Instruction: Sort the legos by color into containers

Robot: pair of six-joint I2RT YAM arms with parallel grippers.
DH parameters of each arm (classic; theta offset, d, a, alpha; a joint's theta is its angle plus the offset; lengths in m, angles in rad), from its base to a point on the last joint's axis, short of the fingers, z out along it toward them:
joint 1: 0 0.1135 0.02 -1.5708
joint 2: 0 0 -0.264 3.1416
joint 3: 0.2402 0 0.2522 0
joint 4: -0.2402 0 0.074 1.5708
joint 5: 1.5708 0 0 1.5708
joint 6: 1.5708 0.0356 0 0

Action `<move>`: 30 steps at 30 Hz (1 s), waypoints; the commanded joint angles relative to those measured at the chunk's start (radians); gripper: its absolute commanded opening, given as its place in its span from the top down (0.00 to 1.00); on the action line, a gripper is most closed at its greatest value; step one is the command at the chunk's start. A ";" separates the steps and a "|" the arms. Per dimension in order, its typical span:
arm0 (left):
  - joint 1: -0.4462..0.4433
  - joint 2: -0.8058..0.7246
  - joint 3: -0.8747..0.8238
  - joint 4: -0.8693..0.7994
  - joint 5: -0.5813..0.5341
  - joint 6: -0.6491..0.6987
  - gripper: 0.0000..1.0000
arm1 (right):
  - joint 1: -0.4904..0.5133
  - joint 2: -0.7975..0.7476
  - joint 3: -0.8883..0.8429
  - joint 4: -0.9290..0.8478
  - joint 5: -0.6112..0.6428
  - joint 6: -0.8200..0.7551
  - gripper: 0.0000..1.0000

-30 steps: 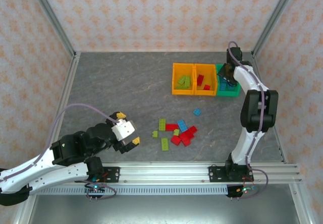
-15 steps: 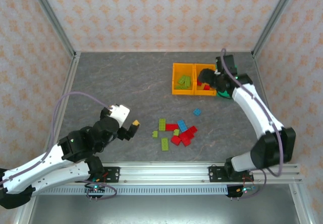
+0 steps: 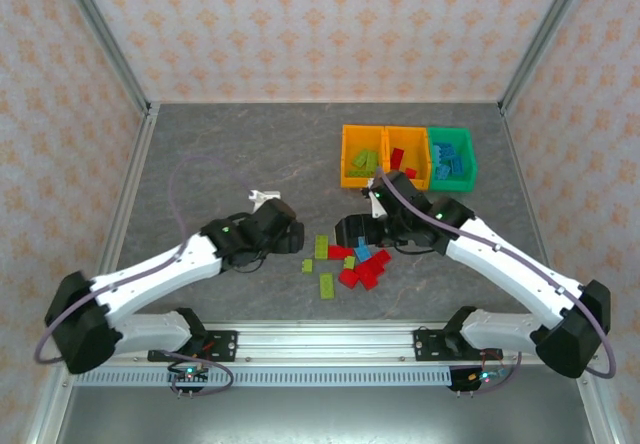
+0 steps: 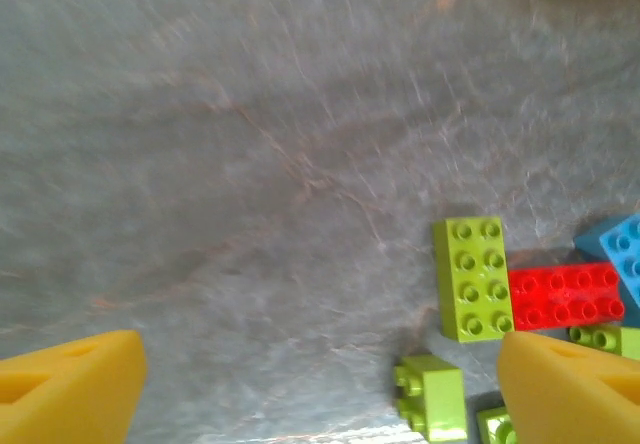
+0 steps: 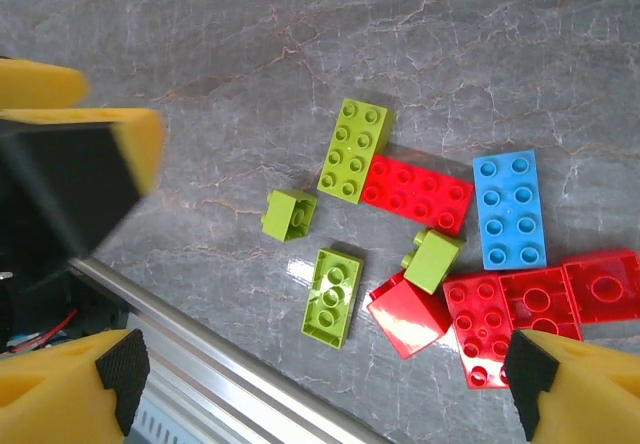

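The loose legos (image 3: pixel 350 260) lie clustered on the gray surface (image 3: pixel 220 164), well short of the containers (image 3: pixel 344 159) at the back. Those already hold lime, red and blue bricks. The left gripper (image 4: pixel 320 354) is spread wide and empty, with a long lime brick (image 4: pixel 472 277) just ahead to its right. The right gripper (image 5: pixel 325 372) hangs over the pile, likewise released, with nothing between its fingers.

Red/blue/lime legos (image 5: pixel 415 192); 2 orange, 1 grn bins (image 3: pixel 362 181)
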State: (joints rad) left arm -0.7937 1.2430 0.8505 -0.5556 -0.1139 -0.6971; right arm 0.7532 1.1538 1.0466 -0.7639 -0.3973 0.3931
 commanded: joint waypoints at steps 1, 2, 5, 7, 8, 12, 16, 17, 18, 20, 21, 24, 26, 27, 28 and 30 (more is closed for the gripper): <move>-0.015 0.072 -0.001 0.110 0.146 -0.114 0.16 | 0.005 -0.023 -0.010 -0.023 0.025 0.027 0.06; -0.036 0.091 0.002 0.108 0.143 -0.098 0.19 | 0.005 -0.022 -0.010 -0.036 0.049 0.026 0.06; -0.096 0.144 0.021 0.091 0.149 -0.053 0.24 | 0.005 -0.020 -0.019 -0.037 0.066 0.026 0.06; -0.121 0.185 0.027 0.094 0.154 -0.040 0.27 | 0.005 -0.014 -0.025 -0.031 0.059 0.025 0.06; -0.129 0.203 0.026 0.103 0.158 -0.037 0.30 | 0.005 -0.009 -0.026 -0.031 0.062 0.024 0.06; -0.143 0.256 0.021 0.122 0.145 -0.026 0.39 | 0.005 0.000 -0.026 -0.041 0.074 0.027 0.06; -0.146 0.282 0.021 0.131 0.111 -0.004 0.44 | 0.005 0.000 -0.035 -0.041 0.081 0.032 0.06; -0.146 0.291 0.023 0.133 0.101 0.000 0.45 | 0.005 0.000 -0.034 -0.043 0.082 0.033 0.06; -0.147 0.301 0.028 0.132 0.095 0.002 0.45 | 0.005 0.000 -0.033 -0.043 0.083 0.033 0.06; -0.146 0.331 0.040 0.124 0.088 0.002 0.47 | 0.005 -0.002 -0.029 -0.047 0.087 0.034 0.06; -0.146 0.341 0.044 0.125 0.089 -0.001 0.48 | 0.005 -0.002 -0.028 -0.049 0.090 0.035 0.06; -0.146 0.361 0.045 0.133 0.090 -0.008 0.57 | 0.005 -0.005 -0.028 -0.053 0.094 0.036 0.06; -0.146 0.358 0.043 0.136 0.089 -0.007 0.69 | 0.005 -0.006 -0.026 -0.058 0.099 0.038 0.06; -0.147 0.351 0.043 0.136 0.092 -0.006 0.74 | 0.005 -0.007 -0.025 -0.061 0.101 0.038 0.06; -0.146 0.340 0.045 0.136 0.095 -0.006 0.78 | 0.005 -0.009 -0.023 -0.063 0.102 0.038 0.06; -0.146 0.302 0.051 0.130 0.104 -0.004 0.79 | 0.005 -0.019 -0.022 -0.063 0.111 0.043 0.06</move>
State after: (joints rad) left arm -0.9344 1.5970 0.8764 -0.4259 0.0147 -0.7067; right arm 0.7532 1.1542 1.0237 -0.7990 -0.3264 0.4198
